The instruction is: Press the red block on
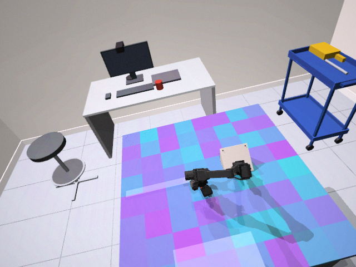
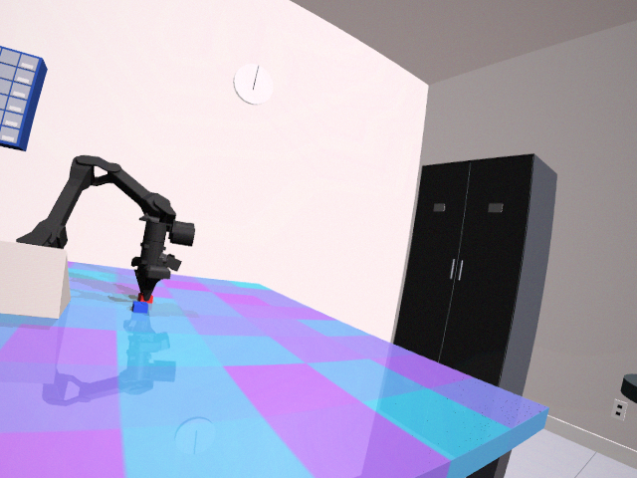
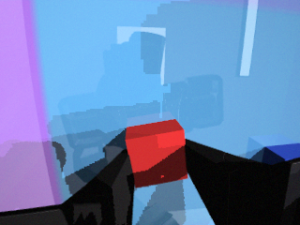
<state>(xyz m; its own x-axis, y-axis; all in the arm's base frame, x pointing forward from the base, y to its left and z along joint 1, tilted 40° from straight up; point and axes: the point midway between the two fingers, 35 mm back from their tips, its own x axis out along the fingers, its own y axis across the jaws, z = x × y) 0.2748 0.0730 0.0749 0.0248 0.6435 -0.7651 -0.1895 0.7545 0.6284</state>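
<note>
Checkered table, blue, purple and cyan, glossy, fills the foreground. White desk behind it in top view, with monitor, keyboard and red cup on it. Blue cart at right, yellow box on its top shelf. Tall black cabinet by the wall in exterior view. Gray stool left of the table in top view. Black arm stands on a beige base box, bent over, wrist pointing down. Gripper is partly closed, one finger on each side of the red block, which it grips; both fingers look in contact. Red block is low at the table; cannot tell if its underside touches. Blue block sits on the table near the red one, off to the side, not under it. Blocks are not joined.
</note>
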